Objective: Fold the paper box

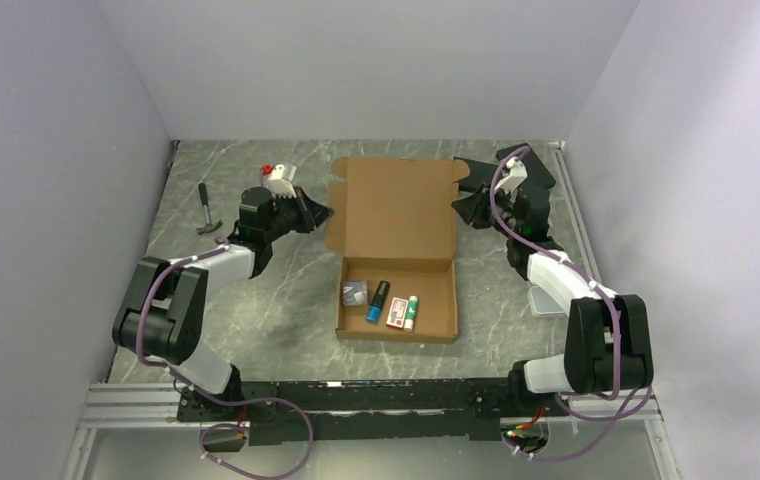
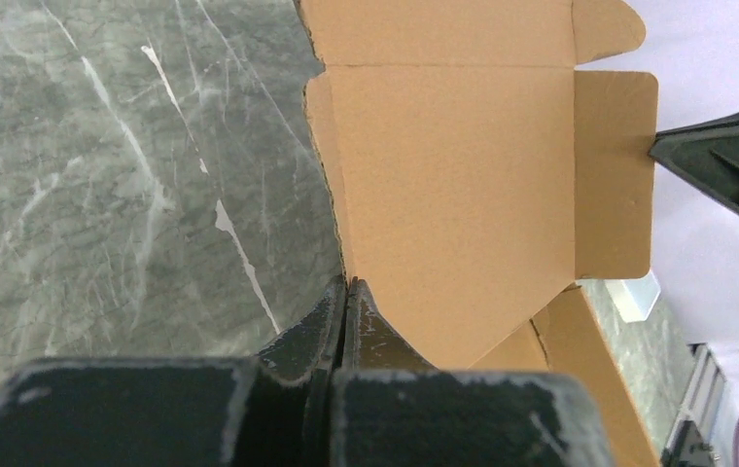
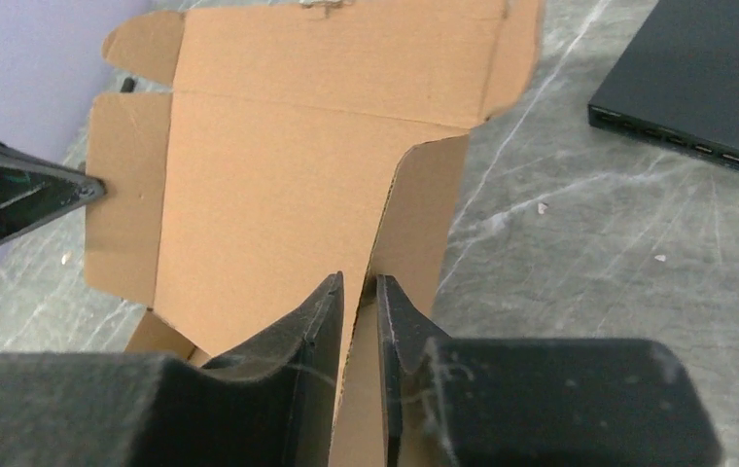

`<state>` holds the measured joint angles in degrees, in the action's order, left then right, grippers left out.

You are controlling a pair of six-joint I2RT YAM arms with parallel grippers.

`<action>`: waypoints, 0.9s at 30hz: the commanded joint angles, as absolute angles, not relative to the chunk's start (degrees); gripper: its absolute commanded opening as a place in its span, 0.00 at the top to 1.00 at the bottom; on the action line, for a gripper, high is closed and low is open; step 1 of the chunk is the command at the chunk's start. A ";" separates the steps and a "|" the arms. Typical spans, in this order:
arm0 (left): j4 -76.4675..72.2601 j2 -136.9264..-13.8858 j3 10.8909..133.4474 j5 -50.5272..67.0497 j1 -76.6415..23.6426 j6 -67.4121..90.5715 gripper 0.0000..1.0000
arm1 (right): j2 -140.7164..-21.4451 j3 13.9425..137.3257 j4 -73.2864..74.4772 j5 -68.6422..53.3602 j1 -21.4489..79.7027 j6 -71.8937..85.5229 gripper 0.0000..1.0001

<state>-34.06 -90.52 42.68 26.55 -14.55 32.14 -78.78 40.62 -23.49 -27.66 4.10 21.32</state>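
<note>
The paper box (image 1: 396,215) lies in the middle of the desk (image 1: 286,300) between the two arms, its lid thrown open toward the far wall and a few small items (image 1: 381,300) in the near tray. The left fingers (image 2: 317,321) are pressed together, tips touching the edge of the lid's left side flap. The right fingers (image 3: 298,331) stand narrowly parted with the lid's right side flap between them, and a black slab (image 3: 706,78) lies on the desk beyond.

The top camera looked down over the whole table (image 1: 276,300), while both wrist cameras closely faced the paper box (image 1: 396,210) from opposite sides.
</note>
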 commanded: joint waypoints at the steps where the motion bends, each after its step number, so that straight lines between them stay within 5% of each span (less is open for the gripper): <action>1: -35.56 -87.02 40.38 25.08 -16.69 26.32 1.00 | -75.14 41.62 -19.49 -32.50 4.67 14.53 0.73; 10: -36.87 -82.46 36.14 21.49 -18.33 18.61 1.00 | -70.84 50.79 5.47 -52.70 -1.54 -12.17 0.48; 19: -36.61 -78.77 34.73 18.16 -21.09 10.29 1.00 | -74.56 75.00 37.24 -61.05 -5.53 -35.71 0.02; 27: -36.77 -76.73 33.72 16.92 -23.95 3.38 1.00 | -93.53 102.64 54.82 -55.12 2.24 -38.17 0.01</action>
<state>-35.90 -79.02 34.59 17.67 -22.28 10.39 -85.17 92.29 41.60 -57.39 -1.91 -33.04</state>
